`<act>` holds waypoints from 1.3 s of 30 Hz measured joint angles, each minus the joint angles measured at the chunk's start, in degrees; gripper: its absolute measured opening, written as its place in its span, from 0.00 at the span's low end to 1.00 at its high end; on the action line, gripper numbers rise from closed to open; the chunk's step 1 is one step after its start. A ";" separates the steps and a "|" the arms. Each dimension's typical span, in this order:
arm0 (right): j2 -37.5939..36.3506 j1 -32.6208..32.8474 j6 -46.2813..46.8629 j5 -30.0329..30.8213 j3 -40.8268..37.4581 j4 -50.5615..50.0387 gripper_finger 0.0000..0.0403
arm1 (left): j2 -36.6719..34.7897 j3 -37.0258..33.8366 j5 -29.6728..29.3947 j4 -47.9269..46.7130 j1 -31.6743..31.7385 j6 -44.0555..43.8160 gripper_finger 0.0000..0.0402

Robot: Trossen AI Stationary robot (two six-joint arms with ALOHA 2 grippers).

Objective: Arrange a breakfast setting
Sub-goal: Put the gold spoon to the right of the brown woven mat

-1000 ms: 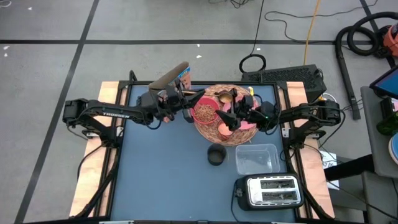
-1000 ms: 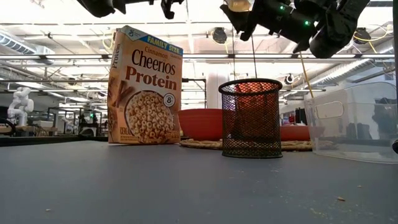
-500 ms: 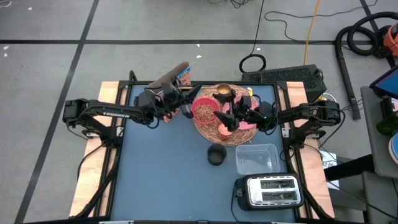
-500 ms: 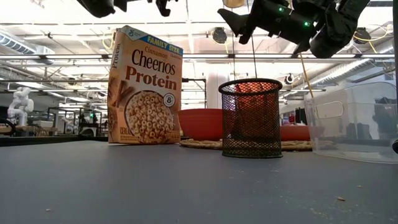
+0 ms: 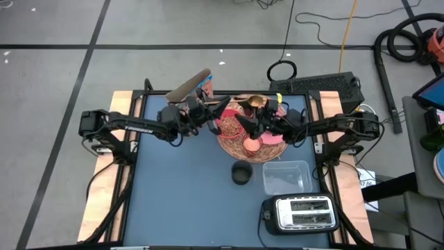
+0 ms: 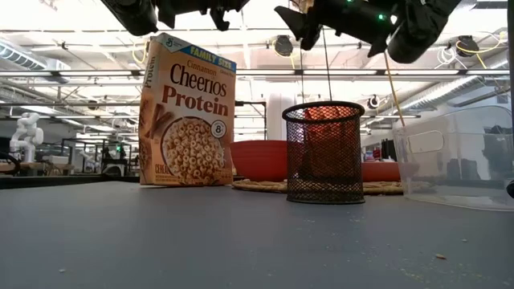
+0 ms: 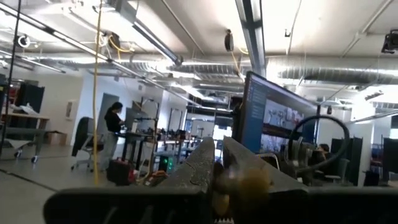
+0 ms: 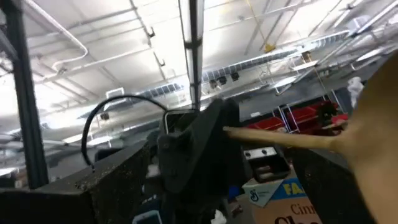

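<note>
A: What surrounds the setting, and what blocks the view?

B: The mesh cup (image 6: 324, 151) stands in front of the mat (image 5: 236, 144) in the low view and hides part of the bowl (image 6: 262, 160). The tub (image 5: 286, 176) and toaster (image 5: 300, 212) sit nearer the table's front edge, apart from the mat.

A: Legible text?

B: The box (image 6: 188, 112) reads "FAMILY SIZE", "Cinnamon Cheerios Protein". It stands upright at the table's back, just beside the mat.

A: Containers and contents?

B: The bowl on the mat holds brown cereal. The small cup (image 5: 250, 145) rests on the mat beside the plate (image 5: 276, 138). The tub shows no contents.

A: Grippers?

B: Left gripper (image 5: 208, 114) hangs above the bowl's edge; its jaws are nearly closed, holding a wooden spoon by the handle. Right gripper (image 5: 251, 123) hangs above the mat, open and empty, raised clear of the table.
</note>
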 joint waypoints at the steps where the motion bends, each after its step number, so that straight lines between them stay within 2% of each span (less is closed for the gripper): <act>1: 0.00 0.00 0.49 0.85 0.42 -0.44 0.94 | 0.06 0.00 0.00 -0.04 -0.02 -0.11 0.07; 6: 0.00 0.02 3.96 5.82 0.82 -0.71 0.94 | 0.04 0.00 -0.31 -0.55 0.06 -0.11 0.07; 13: -0.02 0.02 7.76 6.20 0.82 0.85 0.94 | -0.04 0.05 -0.33 -2.75 0.04 -0.08 0.07; 19: 0.00 0.04 11.46 9.89 0.82 0.42 0.93 | -0.11 0.13 -0.35 -4.56 -0.05 0.03 0.07; 33: 0.04 -0.02 24.59 12.09 0.78 0.27 0.93 | -0.13 0.15 -0.70 -7.46 -2.19 6.14 0.07; 36: 0.04 -0.02 27.64 12.20 0.78 0.22 0.89 | -0.13 0.15 -0.68 -7.62 -2.47 6.59 0.07; 39: 0.04 -0.04 29.21 12.33 0.75 -0.14 0.81 | -0.13 0.11 -0.40 -7.78 -2.52 7.35 0.07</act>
